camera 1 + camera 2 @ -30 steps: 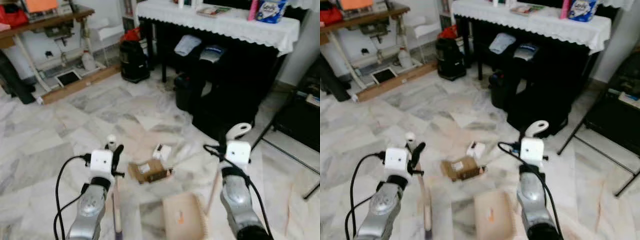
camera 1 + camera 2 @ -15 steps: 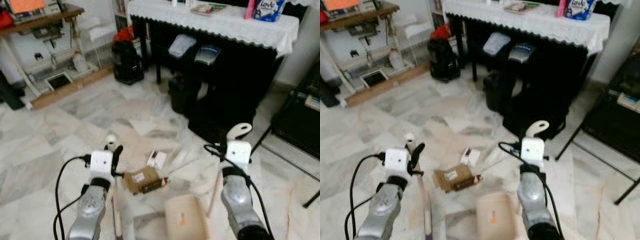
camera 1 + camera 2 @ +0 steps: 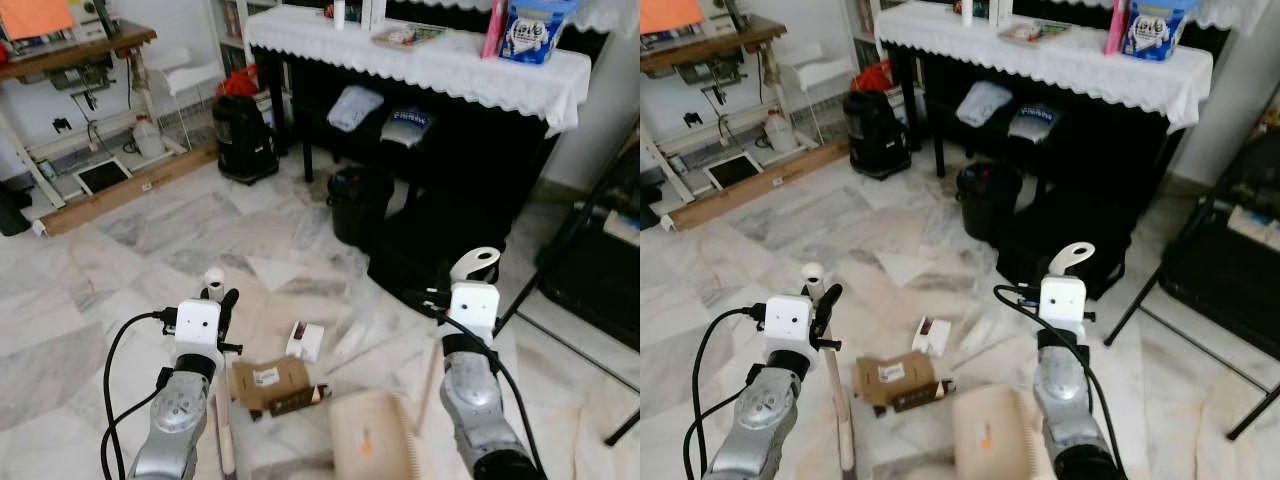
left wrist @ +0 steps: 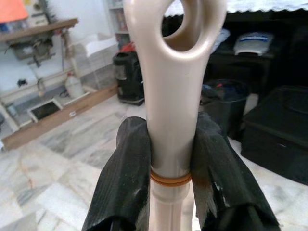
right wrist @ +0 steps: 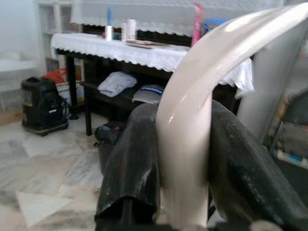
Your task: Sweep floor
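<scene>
Broom handle [image 4: 169,110] sits clamped in left end effector [image 4: 166,159]; right end effector [image 5: 182,144] grips what is probably a dustpan handle [image 5: 192,115] to the right of cardboard box [image 3: 272,384].

One cardboard box [image 3: 272,383], one small white carton [image 3: 305,340], one dustpan [image 3: 368,440].

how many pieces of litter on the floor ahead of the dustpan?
3 I can make out: a brown cardboard box just ahead of the dustpan, a small white box beyond it, a clear wrapper to its right. More may be hidden.

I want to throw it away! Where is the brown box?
The brown box lies on the marble floor between the robot's two arms, just ahead of the dustpan and beside a small white carton.
</scene>
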Available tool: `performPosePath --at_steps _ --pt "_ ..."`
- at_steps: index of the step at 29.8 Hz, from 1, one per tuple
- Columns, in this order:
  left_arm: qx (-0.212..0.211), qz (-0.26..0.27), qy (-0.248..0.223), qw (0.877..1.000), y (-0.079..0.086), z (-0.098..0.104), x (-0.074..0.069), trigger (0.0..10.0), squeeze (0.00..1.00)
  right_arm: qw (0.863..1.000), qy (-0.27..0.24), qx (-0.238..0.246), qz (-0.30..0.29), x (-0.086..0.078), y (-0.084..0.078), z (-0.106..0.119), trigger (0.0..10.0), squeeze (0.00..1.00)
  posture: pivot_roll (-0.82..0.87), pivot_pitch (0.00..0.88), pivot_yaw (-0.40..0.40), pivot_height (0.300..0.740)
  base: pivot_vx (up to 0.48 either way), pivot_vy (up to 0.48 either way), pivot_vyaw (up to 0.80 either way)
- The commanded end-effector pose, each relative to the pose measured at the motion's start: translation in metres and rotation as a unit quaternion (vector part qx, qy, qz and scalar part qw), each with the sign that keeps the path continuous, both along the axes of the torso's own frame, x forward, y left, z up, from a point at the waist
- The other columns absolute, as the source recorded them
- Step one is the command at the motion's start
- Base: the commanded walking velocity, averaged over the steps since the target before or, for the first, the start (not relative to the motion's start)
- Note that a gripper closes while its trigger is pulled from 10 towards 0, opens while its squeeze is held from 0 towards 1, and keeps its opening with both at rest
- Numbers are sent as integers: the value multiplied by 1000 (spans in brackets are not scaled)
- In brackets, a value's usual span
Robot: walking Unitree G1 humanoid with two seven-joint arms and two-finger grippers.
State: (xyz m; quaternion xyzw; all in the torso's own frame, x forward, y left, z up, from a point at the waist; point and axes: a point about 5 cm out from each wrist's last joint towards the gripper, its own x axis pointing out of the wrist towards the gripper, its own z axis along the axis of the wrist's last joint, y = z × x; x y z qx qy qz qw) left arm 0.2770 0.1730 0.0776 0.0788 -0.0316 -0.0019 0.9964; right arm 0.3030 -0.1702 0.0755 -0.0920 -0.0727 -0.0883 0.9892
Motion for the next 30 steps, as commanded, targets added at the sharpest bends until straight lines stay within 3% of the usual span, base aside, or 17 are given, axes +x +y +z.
performPosePath --at_steps 1,7,30 --pt "9 18 -26 999 9 10 3 10000 0 1000 -20 5 13 5 9 9 10000 0 77 0 23 740 311 0 0" --pt "18 39 -38 998 14 14 4 10000 0 1000 -19 6 14 5 9 9 10000 0 78 0 25 740 296 0 0" --pt "23 44 -27 998 20 11 1 10000 0 1000 -7 1 12 2 9 3 10000 0 83 0 33 740 0 0 0"
